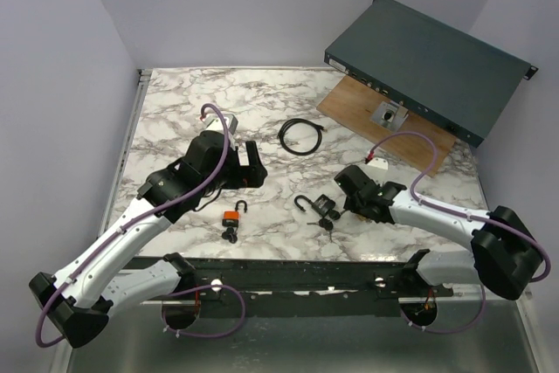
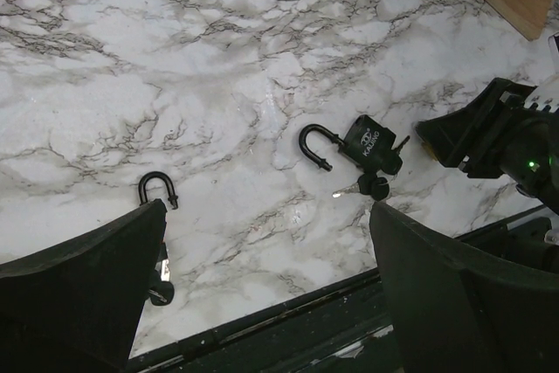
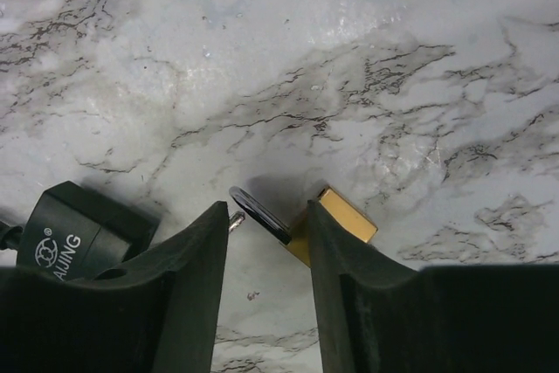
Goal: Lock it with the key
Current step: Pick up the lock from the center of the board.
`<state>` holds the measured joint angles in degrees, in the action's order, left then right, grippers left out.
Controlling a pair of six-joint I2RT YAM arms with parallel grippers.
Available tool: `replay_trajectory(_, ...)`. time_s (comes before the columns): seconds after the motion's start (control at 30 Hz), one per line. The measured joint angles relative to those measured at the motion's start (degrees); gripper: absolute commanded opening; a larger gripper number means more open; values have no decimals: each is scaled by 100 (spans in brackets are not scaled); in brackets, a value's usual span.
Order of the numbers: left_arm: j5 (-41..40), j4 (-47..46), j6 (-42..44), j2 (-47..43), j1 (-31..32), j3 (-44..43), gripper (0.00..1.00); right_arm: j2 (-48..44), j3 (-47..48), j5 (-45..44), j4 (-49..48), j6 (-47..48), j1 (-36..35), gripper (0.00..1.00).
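Right gripper: jaws apart, clamping nothing, tips flanking a dark curved metal piece and a small brass-coloured block, identity unclear. Just beside it: black rectangular metal padlock, by the near edge of the marble-patterned table, shackle swung open, dark key bunch touching its base. Left gripper: spread wide, empty, near an orange-bodied padlock. Judgement: locking not begun; closing the shackle and turning the key remain.

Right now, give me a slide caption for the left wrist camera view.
Open black padlock with keys on the marble table; a second padlock peeks from behind the left pincer.
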<state>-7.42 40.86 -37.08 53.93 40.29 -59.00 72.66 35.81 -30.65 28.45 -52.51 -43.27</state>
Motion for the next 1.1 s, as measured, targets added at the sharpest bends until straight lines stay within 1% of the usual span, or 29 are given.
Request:
replay_trajectory(0.27, 129, 0, -2, 81, -61, 0, 98, 293, 42, 81, -177, 162, 0, 31)
replay_trajectory(0.63, 271, -2, -7, 87, -162, 0, 99, 321, 199, 254, -186, 326, 0, 21)
replay_trajectory(0.97, 409, -7, -31, 160, -199, 39, 98, 483, 315, 273, -153, 457, 0, 18)
replay_trajectory(1.1, 446, -7, -33, 160, -201, 44, 98, 605, 407, 269, -76, 457, 0, 14)
